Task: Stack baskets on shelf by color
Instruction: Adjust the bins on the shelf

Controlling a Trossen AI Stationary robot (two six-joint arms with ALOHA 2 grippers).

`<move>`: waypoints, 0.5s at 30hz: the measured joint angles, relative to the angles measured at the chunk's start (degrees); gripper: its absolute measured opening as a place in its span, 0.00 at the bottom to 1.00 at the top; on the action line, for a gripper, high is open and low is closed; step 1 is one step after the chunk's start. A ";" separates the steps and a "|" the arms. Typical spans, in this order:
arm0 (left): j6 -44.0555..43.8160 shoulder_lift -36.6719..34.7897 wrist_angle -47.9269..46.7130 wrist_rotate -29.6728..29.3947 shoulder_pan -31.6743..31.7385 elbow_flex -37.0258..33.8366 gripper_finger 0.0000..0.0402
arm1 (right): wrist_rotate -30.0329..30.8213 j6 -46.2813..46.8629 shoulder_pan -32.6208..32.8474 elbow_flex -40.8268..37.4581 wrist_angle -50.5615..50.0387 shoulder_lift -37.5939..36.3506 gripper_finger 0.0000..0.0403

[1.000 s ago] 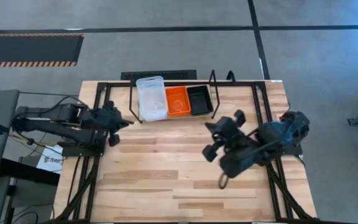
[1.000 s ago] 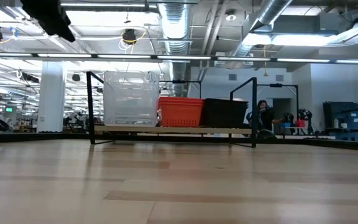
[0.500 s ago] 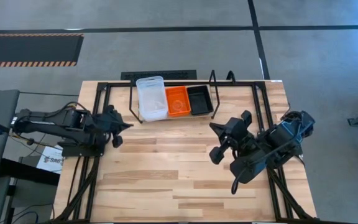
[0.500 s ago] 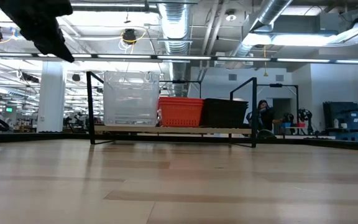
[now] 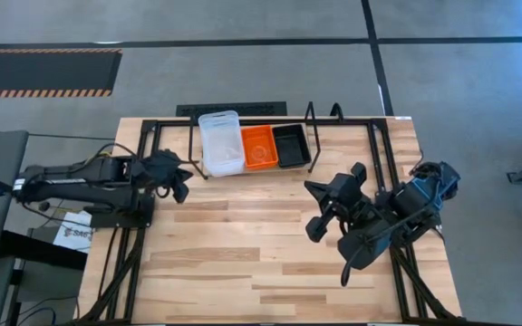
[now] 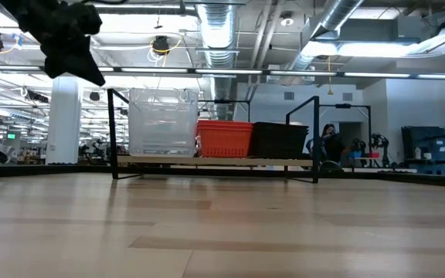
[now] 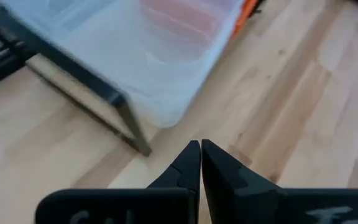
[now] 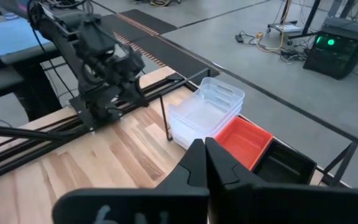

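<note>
Baskets sit on the shelf [image 5: 308, 122] at the counter's [image 5: 243, 263] far edge: clear stack [image 5: 220, 142], orange stack [image 5: 259, 146], black stack [image 5: 290, 145]. From above, the left pincer [image 5: 181, 184] hangs just beside the clear stack, the right pincer [image 5: 315, 206] nearer than the black stack. Level across the counter, the three stacks stand side by side. Both wrist views show pincer fingers pressed together, empty.

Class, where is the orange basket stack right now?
In the high view, the orange stack sits on the shelf at the table's far edge, in the middle slot, with the clear stack on its left and the black stack on its right.
</note>
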 joint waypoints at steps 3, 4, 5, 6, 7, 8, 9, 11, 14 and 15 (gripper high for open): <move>-0.18 0.99 -0.32 -0.07 2.76 0.00 0.00 | -0.01 0.04 0.44 0.00 0.10 0.00 0.00; 0.02 1.40 -0.40 -0.04 3.76 0.00 0.00 | -0.02 0.09 0.69 0.00 0.09 0.00 0.00; 0.53 1.87 -0.33 0.02 4.76 0.00 0.00 | 0.00 0.08 0.87 0.00 0.09 0.00 0.00; 1.09 2.42 0.03 0.30 5.67 0.00 0.00 | 0.00 0.02 0.90 0.00 0.09 0.00 0.00; 1.74 3.05 0.95 0.90 6.52 0.00 0.00 | -0.01 -0.01 0.92 0.00 0.15 0.00 0.00; 2.54 3.50 1.94 1.50 7.37 0.00 0.00 | 0.00 -0.01 0.98 0.00 0.17 0.00 0.00; 3.54 4.07 2.54 1.74 8.23 0.00 0.00 | 0.00 -0.02 1.18 0.00 0.17 0.00 0.00; 5.15 5.45 5.00 2.64 9.66 0.00 0.00 | 0.00 -0.04 1.30 0.00 0.15 0.00 0.00; 7.81 7.06 8.75 4.64 11.80 0.00 0.00 | 0.00 -0.08 1.38 0.00 0.15 0.00 0.00; 8.72 7.50 9.91 5.12 12.51 0.00 0.00 | -0.02 -0.11 1.38 0.00 0.15 0.00 0.00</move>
